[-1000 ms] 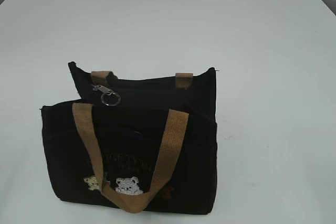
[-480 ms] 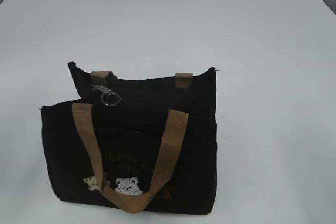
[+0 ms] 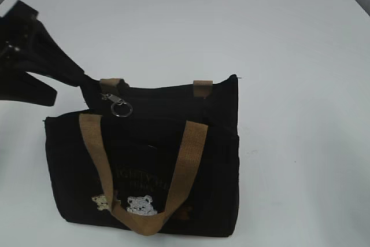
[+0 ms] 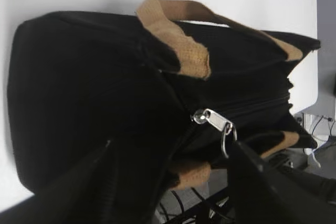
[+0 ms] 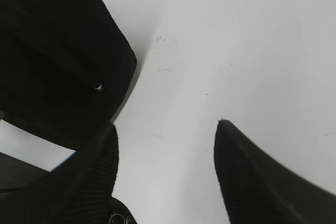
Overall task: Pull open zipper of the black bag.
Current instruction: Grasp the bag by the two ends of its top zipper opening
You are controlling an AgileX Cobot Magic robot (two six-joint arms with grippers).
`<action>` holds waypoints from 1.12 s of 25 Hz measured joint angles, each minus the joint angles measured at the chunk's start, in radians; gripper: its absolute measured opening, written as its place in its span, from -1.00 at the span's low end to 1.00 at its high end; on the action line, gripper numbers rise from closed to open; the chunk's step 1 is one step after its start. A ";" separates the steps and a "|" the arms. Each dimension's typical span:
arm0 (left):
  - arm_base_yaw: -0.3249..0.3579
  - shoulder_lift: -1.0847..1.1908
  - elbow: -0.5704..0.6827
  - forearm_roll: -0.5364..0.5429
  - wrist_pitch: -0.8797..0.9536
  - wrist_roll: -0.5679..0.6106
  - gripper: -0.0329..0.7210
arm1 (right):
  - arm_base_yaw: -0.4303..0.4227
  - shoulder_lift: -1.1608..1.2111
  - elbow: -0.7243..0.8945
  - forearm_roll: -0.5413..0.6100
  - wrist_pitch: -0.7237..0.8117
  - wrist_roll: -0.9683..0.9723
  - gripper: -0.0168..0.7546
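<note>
the black bag (image 3: 144, 166) sits near the front edge of the table (image 3: 289, 56). its zipper (image 4: 212, 119) runs left to right along the top, with the ring at the left end. my left gripper (image 4: 173, 182) is wide open, holds nothing, and is just beside that ring. it is nearer. my right gripper (image 5: 165, 174) is open and empty over bare table.

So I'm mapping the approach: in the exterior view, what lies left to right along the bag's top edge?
left pincer → silver key ring → far handle's right end → bag's right corner.
</note>
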State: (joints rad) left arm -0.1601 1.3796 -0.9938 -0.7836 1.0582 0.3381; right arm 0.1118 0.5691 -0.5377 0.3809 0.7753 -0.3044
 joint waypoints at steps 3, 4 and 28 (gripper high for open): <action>-0.038 0.075 -0.045 0.033 -0.001 -0.026 0.37 | 0.000 0.075 -0.022 0.026 -0.009 -0.034 0.22; -0.042 0.096 -0.060 0.048 -0.003 -0.041 0.36 | 0.000 0.099 -0.029 0.038 -0.013 -0.047 0.22; -0.099 0.215 -0.124 0.090 -0.122 -0.061 -0.80 | 0.000 0.230 -0.053 0.175 -0.096 -0.198 0.22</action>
State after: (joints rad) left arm -0.2590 1.5945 -1.1174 -0.6937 0.9360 0.2773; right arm 0.1118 0.7988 -0.5905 0.5556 0.6797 -0.5027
